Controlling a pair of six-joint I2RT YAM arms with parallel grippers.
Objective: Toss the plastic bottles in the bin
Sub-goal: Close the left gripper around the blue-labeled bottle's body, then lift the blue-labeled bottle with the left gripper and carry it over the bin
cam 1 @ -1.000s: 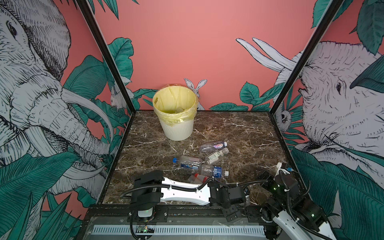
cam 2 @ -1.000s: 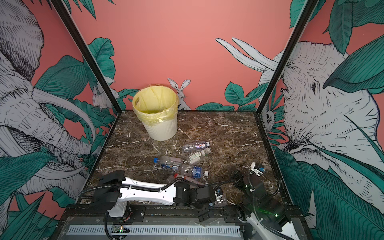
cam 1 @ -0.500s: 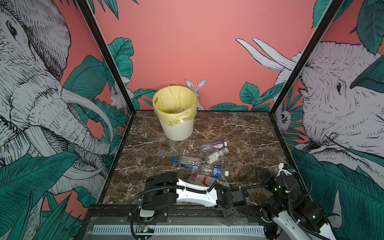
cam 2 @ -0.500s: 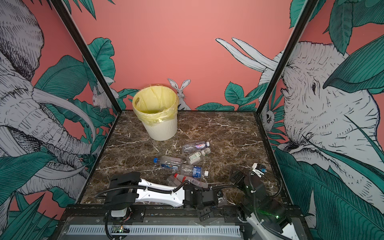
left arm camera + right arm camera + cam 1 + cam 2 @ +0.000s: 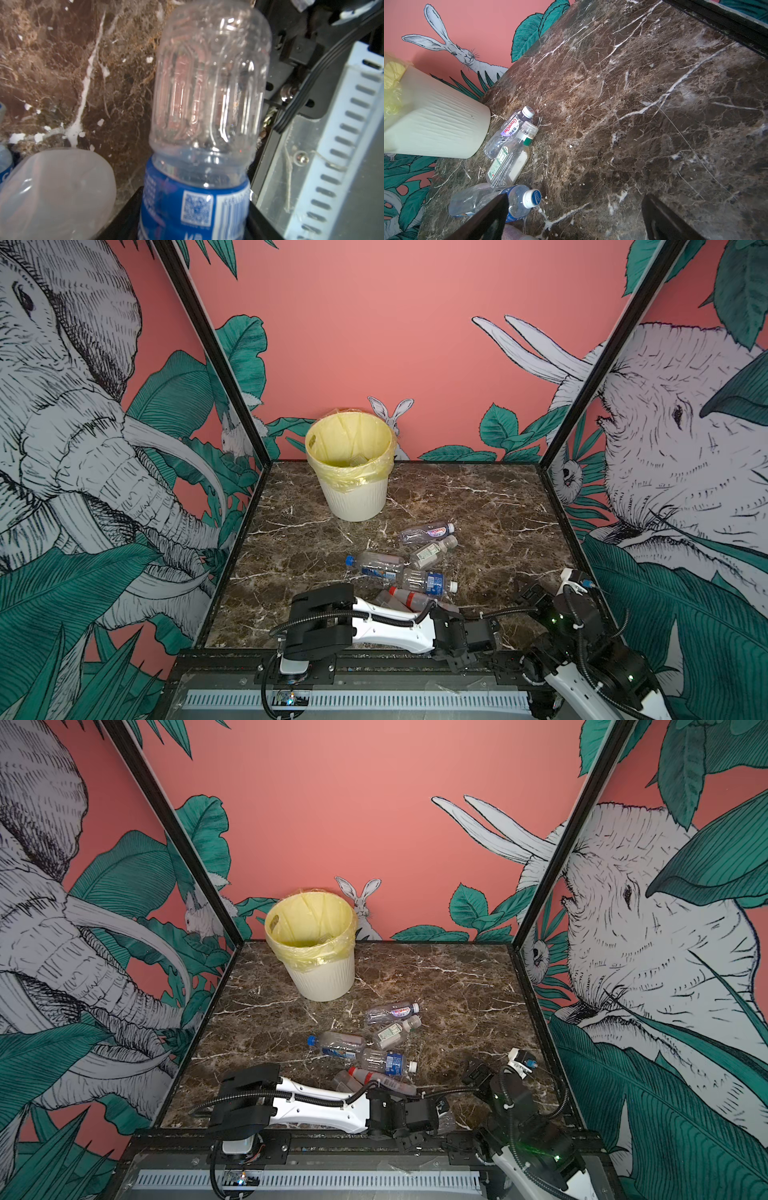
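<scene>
My left gripper (image 5: 194, 216) is shut on a clear plastic bottle (image 5: 207, 93) with a blue label, its black fingers (image 5: 259, 220) pressing the label from both sides. In both top views this gripper (image 5: 494, 635) (image 5: 442, 1115) lies low at the table's front edge. Several more plastic bottles lie mid-table: a purple-labelled one (image 5: 426, 532), a green-labelled one (image 5: 432, 549), a blue-capped one (image 5: 374, 564), a white-capped one (image 5: 428, 583) and a red-capped one (image 5: 409, 599). The cream bin (image 5: 353, 493) (image 5: 324, 977) with its yellow bag stands at the back. My right gripper (image 5: 528, 593) (image 5: 575, 220) hangs open over bare marble, holding nothing.
A frosted bottle (image 5: 56, 191) lies right beside the held one. The black frame rail (image 5: 374, 659) and a slotted white cable duct (image 5: 342, 124) run along the front edge, close to my left gripper. Patterned walls close in the left, back and right sides.
My left arm has come down a little at the front edge and its jaws have closed from wide open onto the blue-labelled bottle. The right gripper has barely moved.
</scene>
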